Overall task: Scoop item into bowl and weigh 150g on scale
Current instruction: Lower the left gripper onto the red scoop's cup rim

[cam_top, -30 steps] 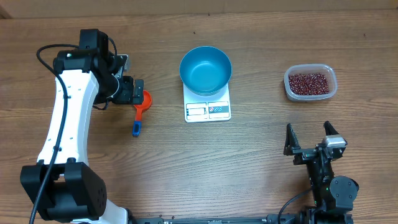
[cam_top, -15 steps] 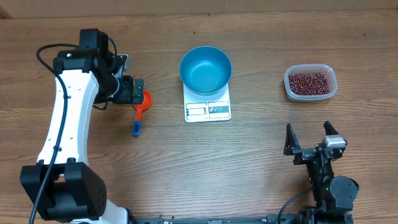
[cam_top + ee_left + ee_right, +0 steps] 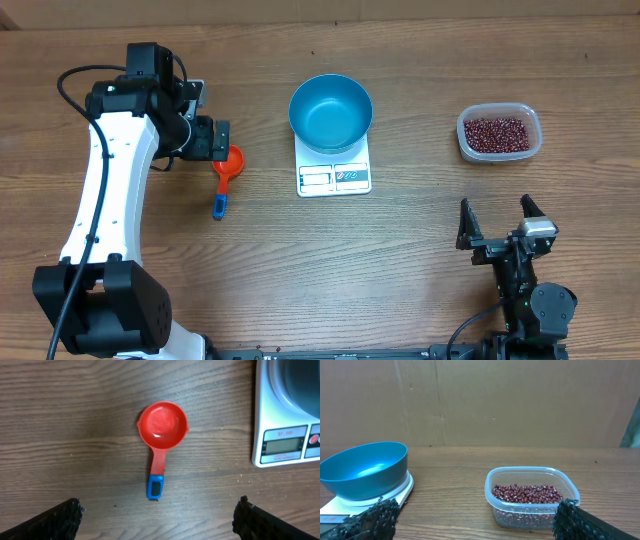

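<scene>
Hovering over the scoop [image 3: 160, 442], the left gripper [image 3: 218, 140] has its jaws spread wide and holds nothing. In the wrist view the red cup and blue-tipped handle lie centred between the two fingertips, which suggests the arm is lining up for a pick. The scoop lies flat on the table [image 3: 400, 260], cup up, with the handle pointing away from the scale [image 3: 334, 178]. The handle looks like the natural place to pinch, since the cup is too round and shallow for a firm hold.

The bowl [image 3: 330, 112] sits on the scale, empty, covering most of the platform and leaving only the front panel with the display showing. Standing there, it lets each scoopful be weighed as it lands. The display is too small to read.

The beans [image 3: 497, 133] are all in the tub [image 3: 465, 140], well apart from the bowl on the right side of the table and far from the scoop. The scoop will probably have to cross over the scale to reach them, or the tub will have to come nearer.

The right gripper [image 3: 494, 203] is held up near the table's front edge with its jaws fully apart and nothing between them. From there its camera looks level at the tub and bowl, so it is parked clear of the work yet close to the tub. No beans have reached the bowl, so the weighing is not yet begun.
</scene>
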Tool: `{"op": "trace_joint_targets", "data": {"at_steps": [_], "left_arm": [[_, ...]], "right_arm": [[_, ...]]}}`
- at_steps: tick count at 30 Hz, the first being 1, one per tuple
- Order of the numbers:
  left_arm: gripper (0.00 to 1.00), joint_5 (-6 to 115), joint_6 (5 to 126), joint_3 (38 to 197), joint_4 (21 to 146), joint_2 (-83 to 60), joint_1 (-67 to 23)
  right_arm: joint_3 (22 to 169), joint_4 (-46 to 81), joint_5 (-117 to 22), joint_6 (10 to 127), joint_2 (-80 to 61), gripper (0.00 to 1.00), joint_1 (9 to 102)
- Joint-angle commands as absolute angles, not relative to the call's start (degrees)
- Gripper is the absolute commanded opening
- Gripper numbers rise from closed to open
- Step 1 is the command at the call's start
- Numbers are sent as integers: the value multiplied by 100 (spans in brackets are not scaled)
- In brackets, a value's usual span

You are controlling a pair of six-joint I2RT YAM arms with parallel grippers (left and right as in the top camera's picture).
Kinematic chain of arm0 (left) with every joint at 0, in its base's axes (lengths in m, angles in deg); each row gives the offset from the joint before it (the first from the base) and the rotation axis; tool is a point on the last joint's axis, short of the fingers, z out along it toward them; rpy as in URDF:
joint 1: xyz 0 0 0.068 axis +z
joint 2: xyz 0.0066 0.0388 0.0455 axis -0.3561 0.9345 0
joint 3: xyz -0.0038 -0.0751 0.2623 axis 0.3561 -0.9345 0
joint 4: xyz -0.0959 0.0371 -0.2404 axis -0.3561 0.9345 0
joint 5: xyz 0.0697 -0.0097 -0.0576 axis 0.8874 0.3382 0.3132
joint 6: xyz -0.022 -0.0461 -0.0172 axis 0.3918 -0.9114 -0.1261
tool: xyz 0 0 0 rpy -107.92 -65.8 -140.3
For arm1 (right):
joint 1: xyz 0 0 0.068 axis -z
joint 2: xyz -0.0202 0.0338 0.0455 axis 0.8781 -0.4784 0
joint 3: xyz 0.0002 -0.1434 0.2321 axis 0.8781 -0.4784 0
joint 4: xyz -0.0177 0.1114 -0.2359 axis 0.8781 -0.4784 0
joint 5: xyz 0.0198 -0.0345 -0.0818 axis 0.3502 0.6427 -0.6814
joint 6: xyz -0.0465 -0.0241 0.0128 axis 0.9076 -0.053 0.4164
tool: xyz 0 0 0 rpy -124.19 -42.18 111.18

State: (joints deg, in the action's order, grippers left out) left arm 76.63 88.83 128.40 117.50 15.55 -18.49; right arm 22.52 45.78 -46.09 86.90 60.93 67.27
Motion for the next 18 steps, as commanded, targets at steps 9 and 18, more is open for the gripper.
{"op": "trace_joint_targets", "data": {"at_steps": [9, 18], "left_arm": [[100, 7844, 8999, 12971, 11665, 1958, -1818], [100, 8019, 9089, 12971, 11547, 2585, -1788]], "right_arm": [[2190, 4598, -4581, 8692, 6138, 100, 6689], [2190, 4598, -4581, 8692, 6138, 100, 6689]]}}
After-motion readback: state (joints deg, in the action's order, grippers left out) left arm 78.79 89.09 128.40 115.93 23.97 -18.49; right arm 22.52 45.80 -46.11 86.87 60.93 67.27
